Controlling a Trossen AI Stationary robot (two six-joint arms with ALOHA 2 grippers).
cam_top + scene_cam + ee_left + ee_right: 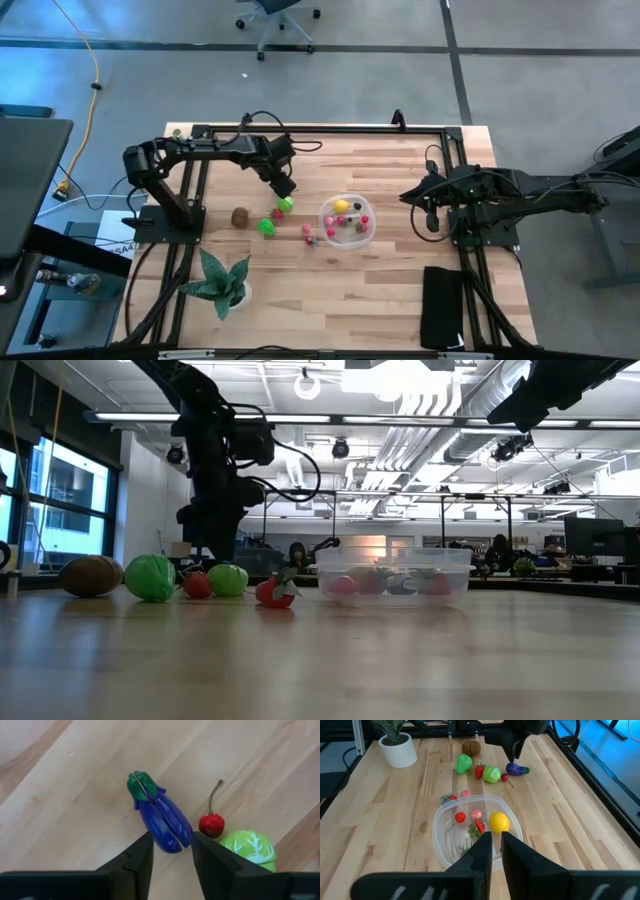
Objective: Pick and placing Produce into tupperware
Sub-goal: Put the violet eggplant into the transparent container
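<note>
A purple eggplant [160, 815] with a green cap lies flat on the wooden table, beside a red cherry [211, 824] and a green cabbage [248, 847]. My left gripper [170, 845] points down over the eggplant's rounded end, open, one finger on each side; I see no touch. More produce lies to the left: a brown piece [240, 216], a green one [267, 227] and a strawberry [479, 771]. The clear tupperware [440, 815] holds a lemon [499, 821] and several small red and pink pieces. My right gripper [495, 845] waits shut, raised at the tupperware's right.
A spiky potted plant [222, 283] stands near the front left. A black pad [443, 305] lies at the front right. Two small pieces [452, 797] sit just outside the tupperware's rim. Bare wood stretches along the near edge between plant and pad.
</note>
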